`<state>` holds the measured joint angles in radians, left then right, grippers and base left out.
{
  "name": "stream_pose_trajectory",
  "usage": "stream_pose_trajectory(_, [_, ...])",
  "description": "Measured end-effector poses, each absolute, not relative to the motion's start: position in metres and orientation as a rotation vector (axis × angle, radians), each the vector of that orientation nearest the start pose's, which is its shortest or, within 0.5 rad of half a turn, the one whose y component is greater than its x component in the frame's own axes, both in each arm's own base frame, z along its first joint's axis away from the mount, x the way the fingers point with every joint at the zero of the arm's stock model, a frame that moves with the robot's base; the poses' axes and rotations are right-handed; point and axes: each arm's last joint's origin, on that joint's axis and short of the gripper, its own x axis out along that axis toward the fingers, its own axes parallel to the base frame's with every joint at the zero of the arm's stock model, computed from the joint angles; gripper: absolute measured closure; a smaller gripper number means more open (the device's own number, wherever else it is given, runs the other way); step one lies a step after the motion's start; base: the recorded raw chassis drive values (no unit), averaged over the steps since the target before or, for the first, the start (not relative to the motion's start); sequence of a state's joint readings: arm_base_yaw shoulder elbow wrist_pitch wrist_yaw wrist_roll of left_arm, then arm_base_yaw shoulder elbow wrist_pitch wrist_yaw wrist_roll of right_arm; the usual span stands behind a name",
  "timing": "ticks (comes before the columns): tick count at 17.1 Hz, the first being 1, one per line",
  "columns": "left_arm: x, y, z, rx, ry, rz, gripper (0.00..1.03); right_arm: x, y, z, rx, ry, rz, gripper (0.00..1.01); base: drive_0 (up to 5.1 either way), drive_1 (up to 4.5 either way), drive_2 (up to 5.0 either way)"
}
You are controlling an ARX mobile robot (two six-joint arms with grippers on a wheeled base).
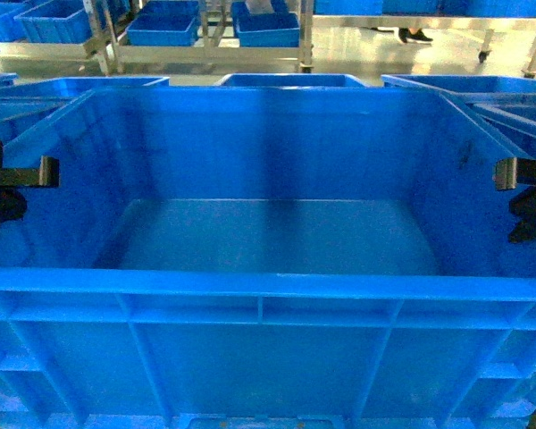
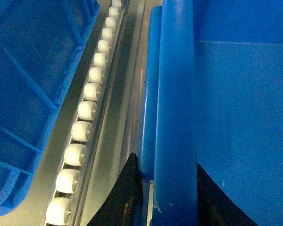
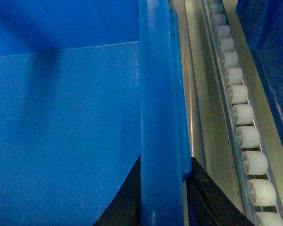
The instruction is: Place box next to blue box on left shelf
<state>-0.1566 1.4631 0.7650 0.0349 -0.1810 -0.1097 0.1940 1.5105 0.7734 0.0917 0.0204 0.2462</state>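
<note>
**Blue crate held by both side rims above the roller lanes**

The surface under the arms is the left shelf [image 2: 85, 110], a flow rack of grey metal rails carrying rows of small white roller wheels [image 3: 247, 136]; one lane shows in each wrist view, running from near to far beside the crate's walls. Farther off in the head view lies a pale, shiny floor, with steel-post racks [image 1: 107, 40] holding more blue bins [image 1: 161, 31] (a pair of dark shoes [image 1: 415, 36] stands at the far right).

The box [image 1: 268, 232] fills most of the head view, open side up, its smooth inside empty and its ribbed near wall at the bottom of the picture. Other blue crates [image 1: 286, 80] sit just beyond its far rim and to either side; in the left wrist view a neighbouring blue box [image 2: 23, 94] lies just left of the roller lane, apart from the held one.

The left gripper [image 2: 167, 197] straddles the box's left rim, one dark finger [image 2: 127, 197] outside the wall and the other inside, clamped on the thick rolled edge. The right gripper [image 3: 162, 197] does the same on the right rim, its fingers [image 3: 203, 202] pressed to both faces of the wall. Whether the box's base touches the rollers cannot be told.
</note>
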Motion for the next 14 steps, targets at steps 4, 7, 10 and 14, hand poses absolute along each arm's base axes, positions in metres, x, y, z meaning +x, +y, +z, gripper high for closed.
stream_pose_trajectory(4, [0.295, -0.041, 0.196, 0.003, 0.573, 0.086, 0.78, 0.3, 0.059, 0.191, 0.158, 0.611, 0.084, 0.75, 0.0, 0.0, 0.0])
stream_pose_trajectory(7, [0.304, -0.045, 0.224, -0.112, 0.271, 0.061, 0.39, 0.3, 0.06, 0.226, 0.245, 0.32, 0.206, 0.38, 0.0, 0.0, 0.0])
stream_pose_trajectory(10, [0.3, -0.058, 0.244, -0.168, 0.216, -0.055, 0.04, 0.297, 0.064, 0.24, 0.283, 0.289, 0.254, 0.02, 0.0, 0.0, 0.0])
stream_pose_trajectory(14, [0.301, -0.054, 0.245, -0.202, 0.166, -0.035, 0.05, 0.298, 0.064, 0.238, 0.301, 0.278, 0.257, 0.03, 0.0, 0.0, 0.0])
